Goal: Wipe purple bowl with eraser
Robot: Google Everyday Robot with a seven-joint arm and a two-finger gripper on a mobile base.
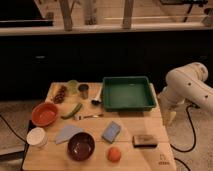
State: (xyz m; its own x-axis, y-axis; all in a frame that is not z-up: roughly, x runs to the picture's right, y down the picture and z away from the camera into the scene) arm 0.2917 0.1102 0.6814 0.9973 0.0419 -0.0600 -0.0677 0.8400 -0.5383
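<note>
Hanging off the right edge of the tabletop (135,123), the pincer (171,118) grips nothing; how open, I cannot tell. The eraser (145,140) lies near that edge, the purple bowl (81,145) by the front.

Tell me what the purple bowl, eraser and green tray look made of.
Purple bowl: likely glazed ceramic or plastic, glossy inside. Eraser: dark base, tan felt-like top, matte. Green tray: probably plastic, uniform colour. Gripper hangs beside the table's right edge.
</note>
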